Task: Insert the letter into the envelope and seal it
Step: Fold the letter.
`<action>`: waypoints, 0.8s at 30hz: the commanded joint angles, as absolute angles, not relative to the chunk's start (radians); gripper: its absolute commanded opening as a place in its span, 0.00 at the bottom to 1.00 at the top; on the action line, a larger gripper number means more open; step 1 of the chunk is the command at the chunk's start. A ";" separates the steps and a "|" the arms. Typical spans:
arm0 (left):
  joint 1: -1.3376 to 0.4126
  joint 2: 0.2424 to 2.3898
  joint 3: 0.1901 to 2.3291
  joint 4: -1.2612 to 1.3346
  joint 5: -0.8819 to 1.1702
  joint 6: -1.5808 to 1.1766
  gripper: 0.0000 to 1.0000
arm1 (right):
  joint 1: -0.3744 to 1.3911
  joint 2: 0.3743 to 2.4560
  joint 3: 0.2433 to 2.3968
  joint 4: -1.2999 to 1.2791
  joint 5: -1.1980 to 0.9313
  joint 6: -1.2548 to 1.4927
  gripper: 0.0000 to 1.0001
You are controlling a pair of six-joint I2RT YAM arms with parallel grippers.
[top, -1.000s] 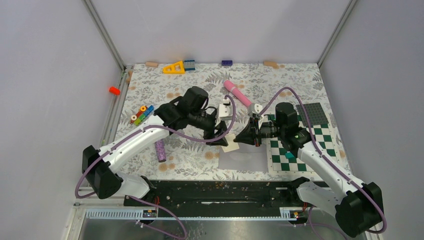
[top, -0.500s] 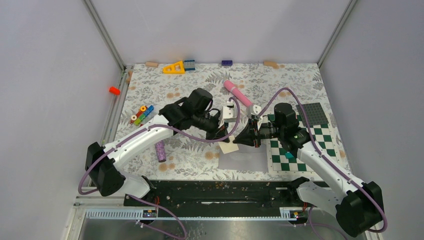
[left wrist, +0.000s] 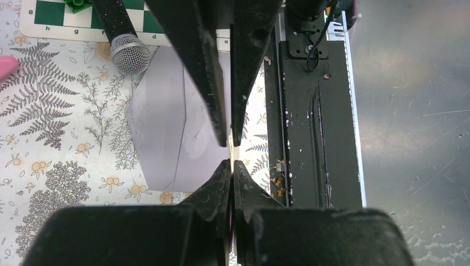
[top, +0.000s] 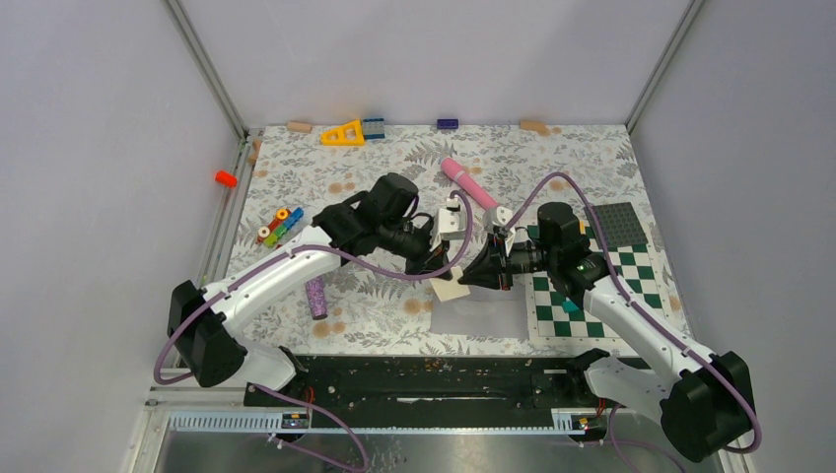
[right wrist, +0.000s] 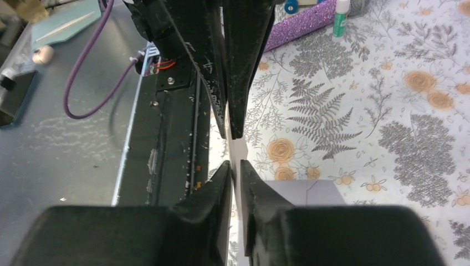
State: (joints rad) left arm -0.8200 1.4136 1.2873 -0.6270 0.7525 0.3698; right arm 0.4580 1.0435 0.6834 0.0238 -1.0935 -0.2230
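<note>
The letter, a small cream card, hangs well above the table between both arms. My left gripper is shut on its left edge and my right gripper is just opening at its right edge. In the right wrist view the card runs edge-on from my right gripper up into the left one's fingers. In the left wrist view my left gripper pinches the same thin edge. The pale grey envelope lies flat on the table below, seen as the envelope with its flap side showing.
A green-and-white checkerboard mat lies right of the envelope, with a grey baseplate behind it. A microphone rests by the mat. A pink cylinder, a purple glitter tube and coloured blocks sit around. The black base rail runs along the near edge.
My left gripper shut on the card's free edge. The right gripper began to open and shifted slightly left with the card.
</note>
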 commanded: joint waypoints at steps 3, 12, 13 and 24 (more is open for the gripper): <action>-0.806 1.363 1.326 -0.581 0.787 0.378 0.00 | 0.466 1.046 0.709 0.039 -1.098 -0.222 0.38; -0.788 1.343 1.326 -0.581 0.793 0.376 0.00 | 0.465 1.054 0.713 0.007 -1.099 -0.257 0.18; -0.786 1.342 1.325 -0.580 0.794 0.376 0.00 | 0.465 1.055 0.713 0.006 -1.101 -0.263 0.01; -0.770 1.333 1.327 -0.580 0.809 0.373 0.00 | 0.465 1.058 0.711 0.007 -1.096 -0.262 0.40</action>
